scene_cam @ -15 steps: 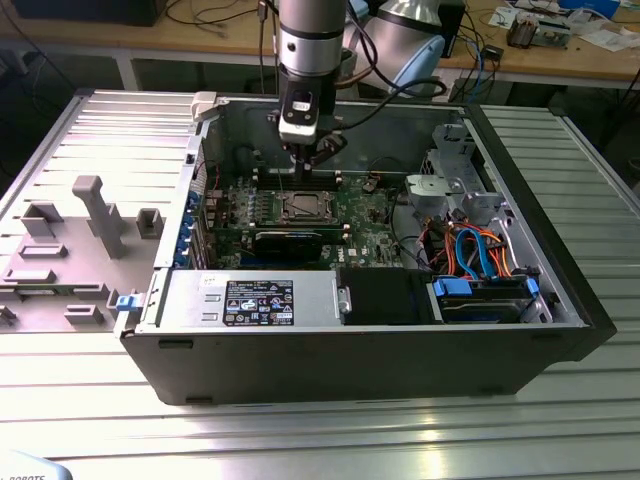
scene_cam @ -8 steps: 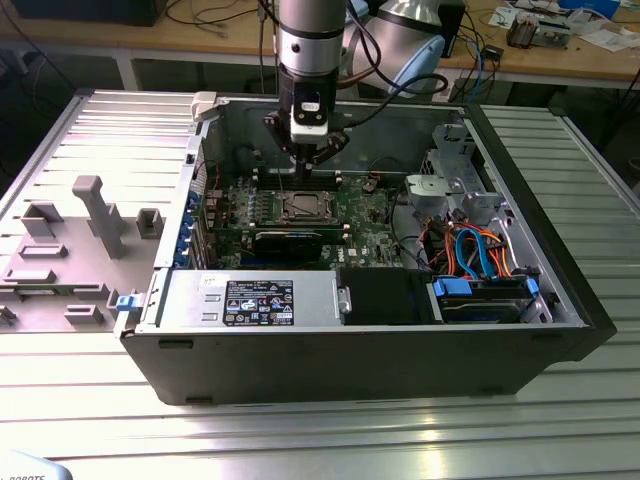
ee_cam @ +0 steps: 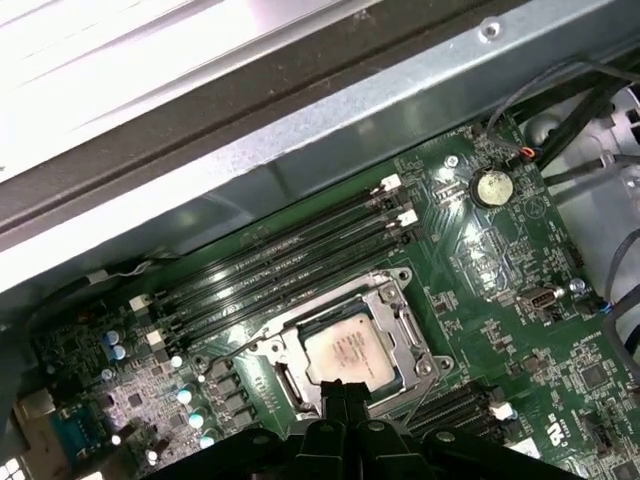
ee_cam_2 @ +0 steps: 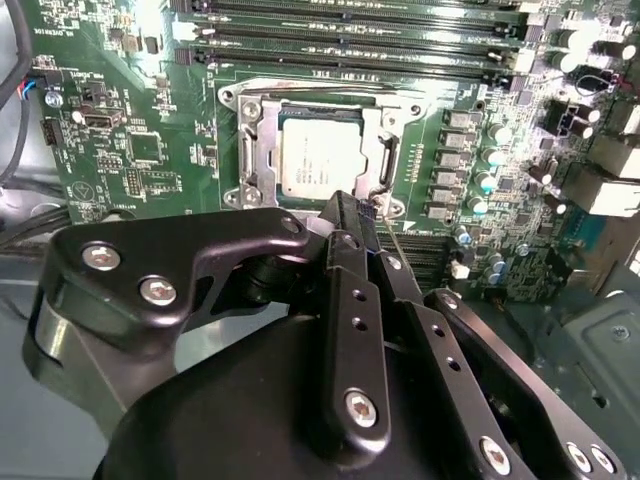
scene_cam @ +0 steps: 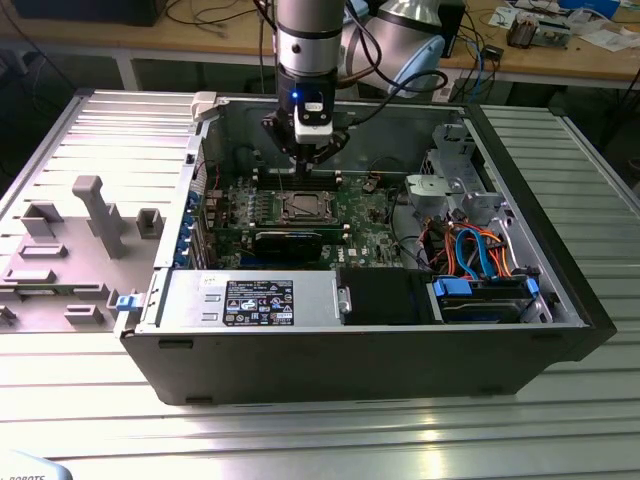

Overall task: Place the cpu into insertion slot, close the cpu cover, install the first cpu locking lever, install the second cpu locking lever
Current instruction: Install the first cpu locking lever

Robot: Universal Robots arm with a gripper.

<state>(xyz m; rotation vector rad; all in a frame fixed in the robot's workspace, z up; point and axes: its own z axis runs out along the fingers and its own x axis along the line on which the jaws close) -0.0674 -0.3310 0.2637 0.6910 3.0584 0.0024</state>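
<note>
The cpu [ee_cam_2: 322, 160] lies flat in the insertion slot [ee_cam_2: 235, 98] on the green board, its grey face up. The silver cpu cover [ee_cam_2: 262, 120] lies down around it, framing the chip through its window. My gripper [ee_cam_2: 350, 205] hangs just over the socket's edge, its black fingers pressed together. A thin metal lever rod [ee_cam_2: 390, 235] rises beside the fingertips; I cannot tell whether they touch it. In the first wrist view the gripper [ee_cam: 345, 388] sits at the near edge of the cpu [ee_cam: 350, 348]. From outside, the gripper [scene_cam: 303, 165] stands above the socket [scene_cam: 303, 207].
Long black memory slots [ee_cam_2: 350, 45] run beside the socket. A black graphics card [scene_cam: 290, 242], a power supply [scene_cam: 250, 300] and a drive bay with orange and blue cables [scene_cam: 480, 255] fill the case. Grey fixture blocks [scene_cam: 90, 215] sit at the exterior view's left.
</note>
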